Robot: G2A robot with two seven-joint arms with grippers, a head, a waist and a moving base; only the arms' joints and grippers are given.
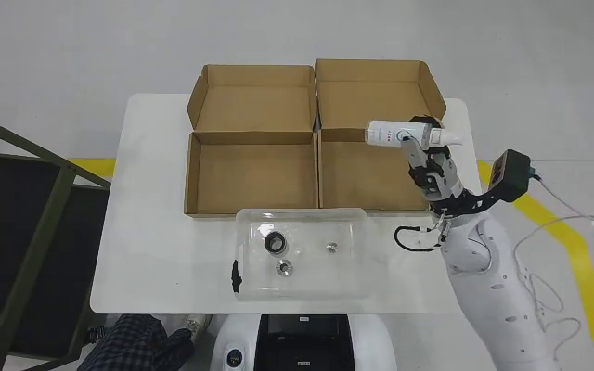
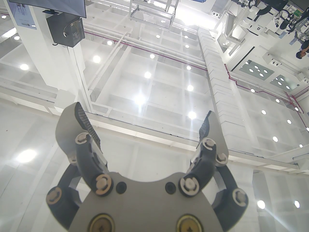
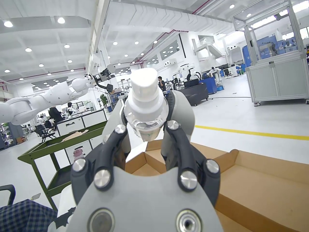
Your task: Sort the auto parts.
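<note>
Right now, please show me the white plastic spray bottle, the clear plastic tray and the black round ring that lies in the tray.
white plastic spray bottle (image 1: pixel 385 135): top view, on its body.
clear plastic tray (image 1: pixel 302 211): top view, on its far rim.
black round ring (image 1: pixel 276 243): top view, on its middle.

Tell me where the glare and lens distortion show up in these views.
Left wrist view: ceiling lamps flare into streaks behind the open left gripper. Right wrist view: the wide lens tilts and bows the cabinet frame, and the bottle in the right gripper looms large. Top view: even light, no harsh glare on the table.
</note>
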